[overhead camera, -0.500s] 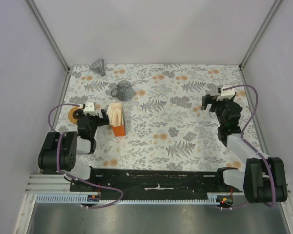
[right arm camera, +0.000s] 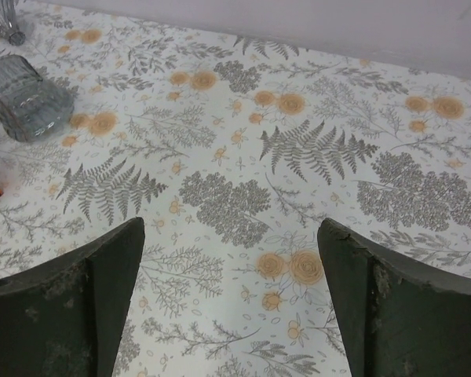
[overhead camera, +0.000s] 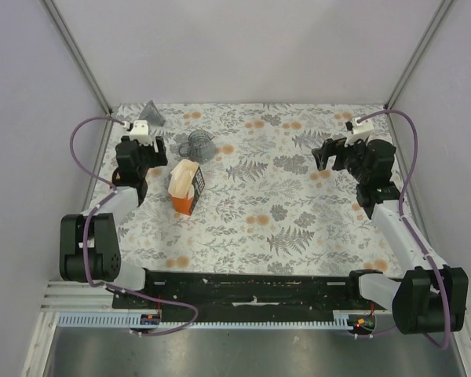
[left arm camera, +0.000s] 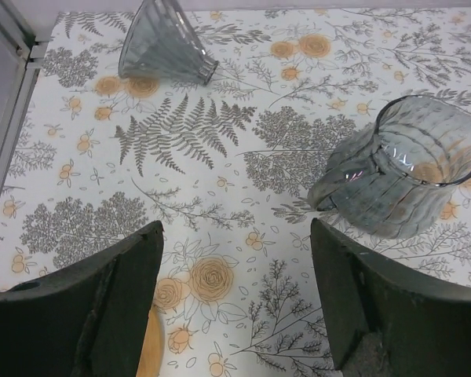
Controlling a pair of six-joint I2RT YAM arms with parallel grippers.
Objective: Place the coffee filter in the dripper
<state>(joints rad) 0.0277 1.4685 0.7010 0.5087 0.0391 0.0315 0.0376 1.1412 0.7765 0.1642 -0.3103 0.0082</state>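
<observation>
The dripper (overhead camera: 155, 111), a smoky-grey ribbed cone, lies on its side at the far left back of the table; it also shows in the left wrist view (left arm camera: 161, 43). The cream-white coffee filters (overhead camera: 184, 174) stand in an orange box (overhead camera: 184, 202) left of centre. My left gripper (overhead camera: 152, 154) is open and empty, between the box and the dripper, and it faces the dripper in the left wrist view (left arm camera: 235, 306). My right gripper (overhead camera: 323, 155) is open and empty over the right side of the table; the right wrist view (right arm camera: 231, 306) shows only tablecloth between its fingers.
A clear glass jug (overhead camera: 198, 144) stands right of the dripper; it also shows in the left wrist view (left arm camera: 404, 177) and the right wrist view (right arm camera: 23, 98). An orange edge (left arm camera: 149, 353) shows beside my left finger. Grey walls with metal posts enclose the floral table (overhead camera: 298, 228).
My left gripper has moved from beside the orange box toward the back, nearer the dripper. The box now stands slightly turned. My right gripper has moved back and a little left.
</observation>
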